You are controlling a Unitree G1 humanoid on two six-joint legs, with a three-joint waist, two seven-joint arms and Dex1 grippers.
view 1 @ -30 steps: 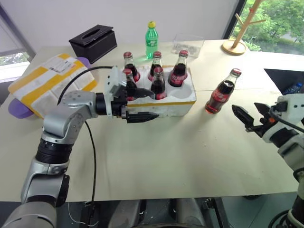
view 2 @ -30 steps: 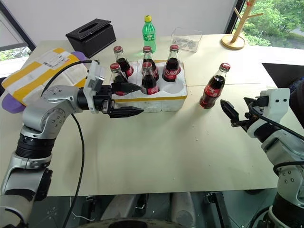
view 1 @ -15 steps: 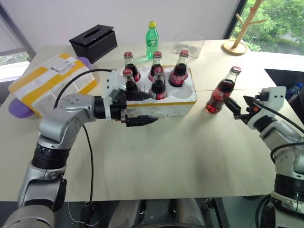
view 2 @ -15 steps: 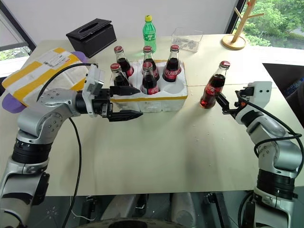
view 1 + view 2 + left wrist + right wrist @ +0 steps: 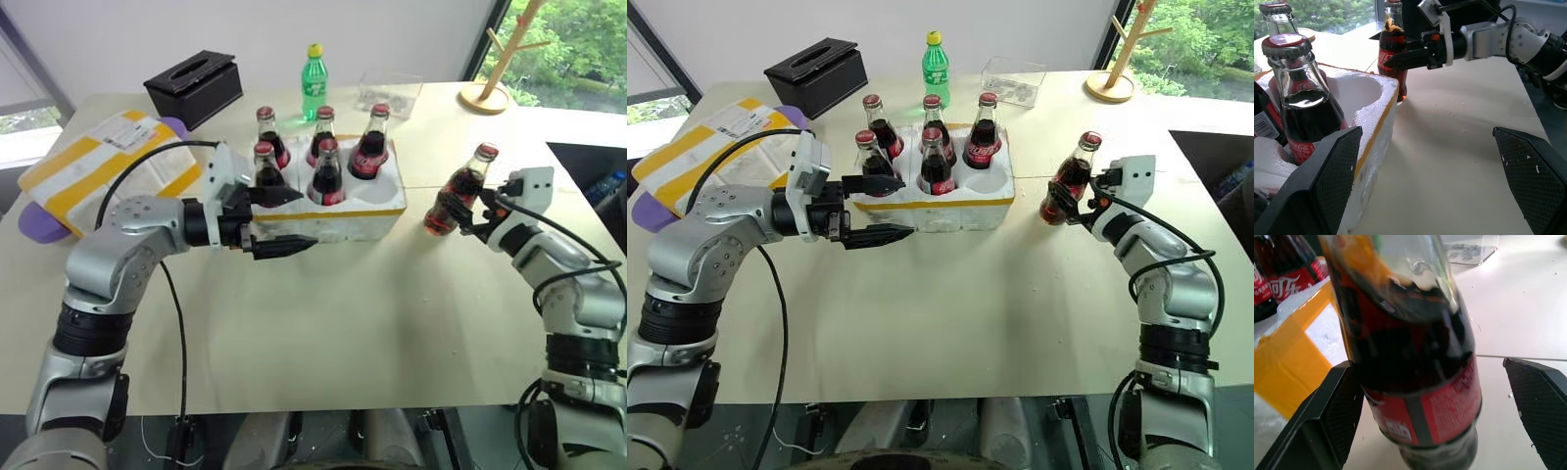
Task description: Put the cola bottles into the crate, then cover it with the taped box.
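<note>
The crate (image 5: 338, 208) sits at upper centre of the head views, with five cola bottles (image 5: 326, 174) standing in its wells: three along the far row, two in the near row. The near well at the crate's right end is empty, and that is presumably where the last bottle (image 5: 457, 191) is meant to go. It stands upright on the table (image 5: 392, 313) just right of the crate, apart from it.

The right gripper (image 5: 1065, 204) is level with that bottle's body, its fingers (image 5: 1334, 418) spread wide with the bottle between them. In the right wrist view one finger looks to be at the glass and the other stands well clear, so nothing is pinched yet; I judge this to be the approach for a side grasp low on the bottle.

The left gripper (image 5: 284, 221) hangs by the crate's near left side, fingers (image 5: 1322, 183) spread and empty, seemingly waiting out of the way.

The taped box (image 5: 103, 168) lies at the far left of the frame, label up, on something purple, well apart from the crate, for covering once the crate is full.
</note>
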